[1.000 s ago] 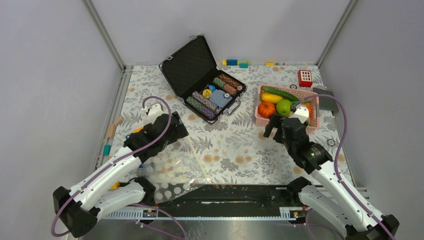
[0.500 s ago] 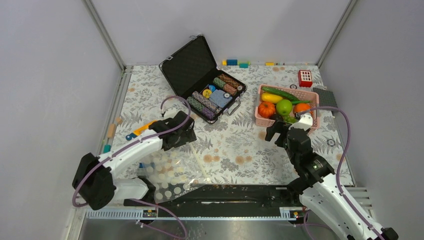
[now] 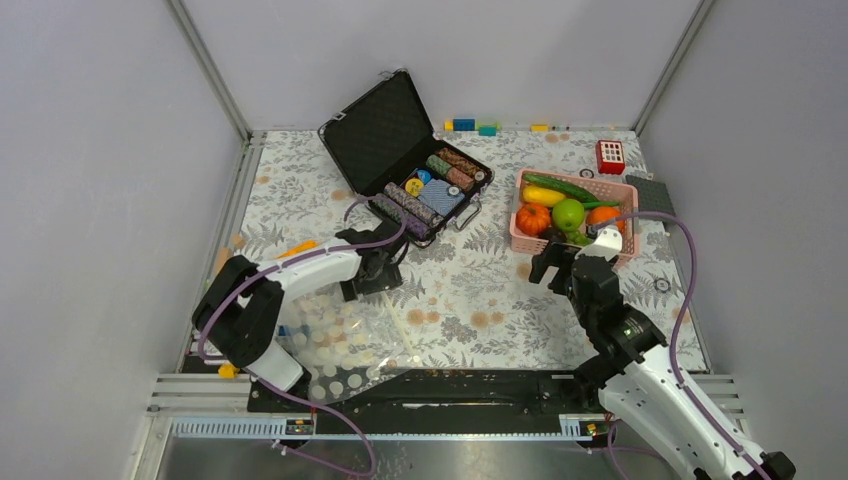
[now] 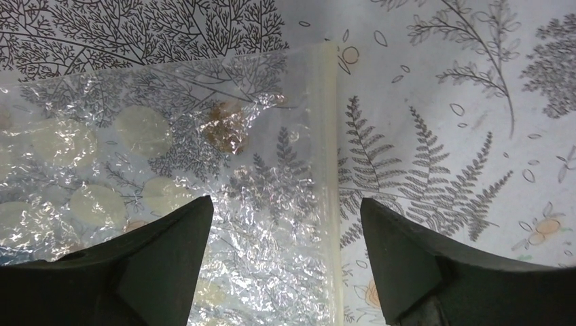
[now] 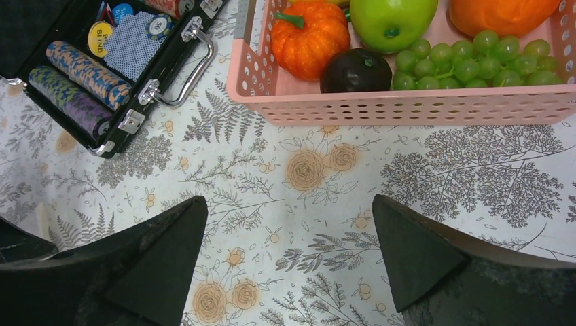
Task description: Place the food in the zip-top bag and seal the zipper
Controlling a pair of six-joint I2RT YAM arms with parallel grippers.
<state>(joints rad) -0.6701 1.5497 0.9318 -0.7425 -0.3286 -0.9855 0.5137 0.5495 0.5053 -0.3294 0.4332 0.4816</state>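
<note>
Left gripper [image 4: 285, 210]: I see its jaws apart over the zip-top bag [image 4: 170, 176], with the zipper [image 4: 329, 170] running between them. I cannot tell whether the tips touch the plastic.
Right gripper [image 5: 289, 210]: jaws wide apart and holding nothing, hovering over the tablecloth just in front of the pink basket [image 5: 407, 105].
Bag: lies flat on the table near the left arm, empty as far as I can see.
Food: all in the basket. The pumpkin [image 5: 309, 37], green apple [image 5: 392, 20], grapes [image 5: 469, 61] and dark round fruit [image 5: 356, 71] are at its near wall.
Poker case [image 3: 405, 160]: open, behind centre.
</note>
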